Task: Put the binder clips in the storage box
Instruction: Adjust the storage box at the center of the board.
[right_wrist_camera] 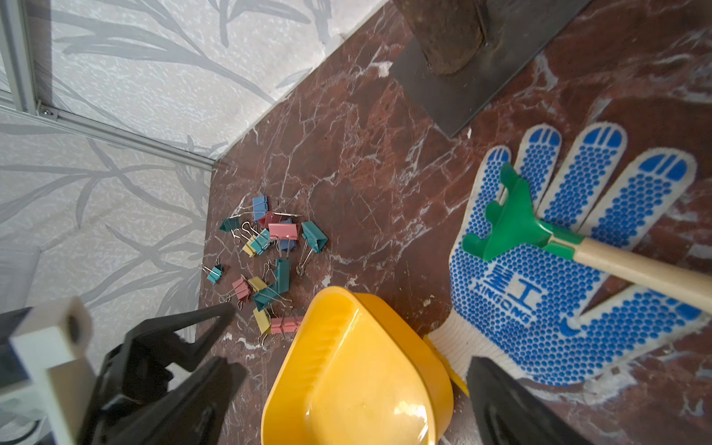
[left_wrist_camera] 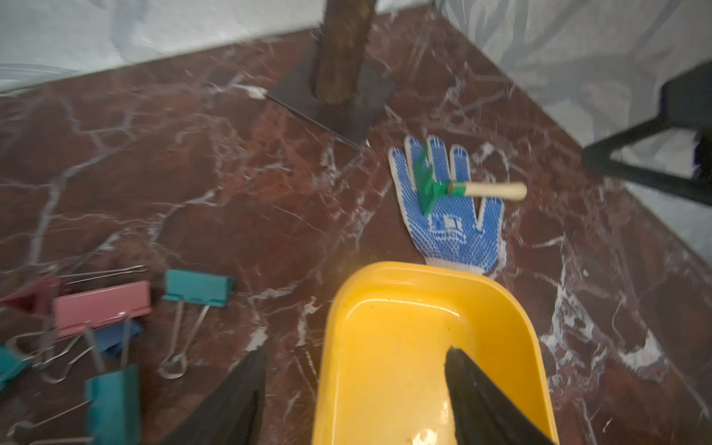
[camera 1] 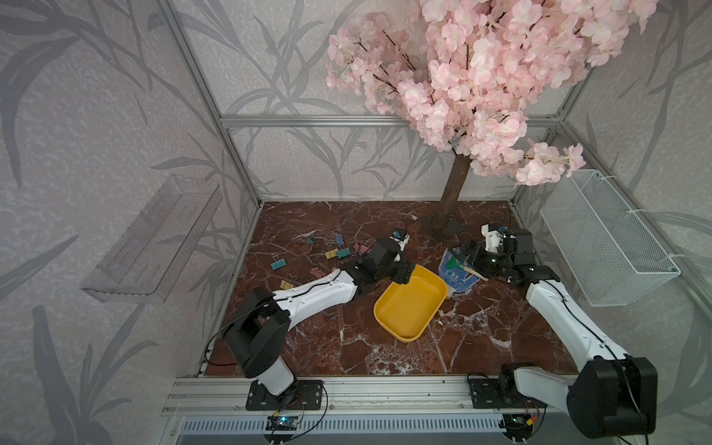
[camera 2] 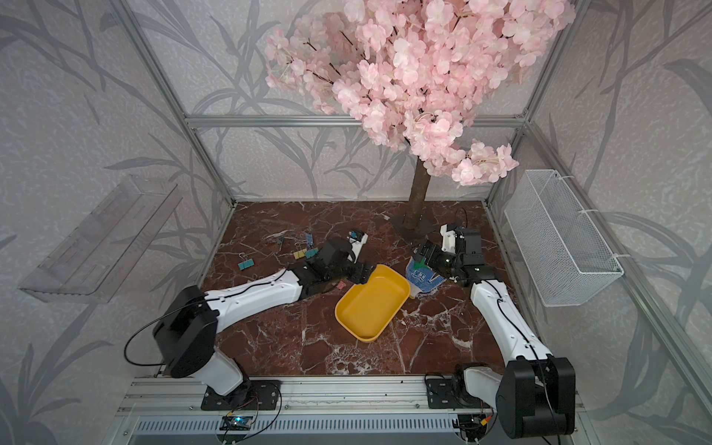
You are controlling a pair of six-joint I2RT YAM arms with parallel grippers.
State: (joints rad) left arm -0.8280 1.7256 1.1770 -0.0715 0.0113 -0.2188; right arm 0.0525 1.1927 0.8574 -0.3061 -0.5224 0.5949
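The storage box (camera 1: 410, 308) is a yellow tray lying empty on the marble floor, and it shows in both top views (camera 2: 370, 304). My left gripper (camera 1: 402, 275) is at its far left corner. In the left wrist view this gripper (left_wrist_camera: 356, 354) is open astride the tray's rim (left_wrist_camera: 327, 327), one finger inside and one outside. Several binder clips (camera 1: 335, 250) lie scattered left of the tray; pink (left_wrist_camera: 102, 308) and teal (left_wrist_camera: 198, 287) ones lie close by. My right gripper (camera 1: 468, 250) hangs open and empty over a glove; its wrist view shows the clips (right_wrist_camera: 269, 246) beyond the tray (right_wrist_camera: 346, 385).
A blue-dotted white glove (camera 1: 458, 275) lies right of the tray, its cuff touching the tray's corner, with a green toy rake (right_wrist_camera: 512, 227) on it. The tree trunk (camera 1: 450, 204) stands on a dark plate behind. A wire basket (camera 1: 605, 239) and a clear shelf (camera 1: 154, 239) hang on the walls.
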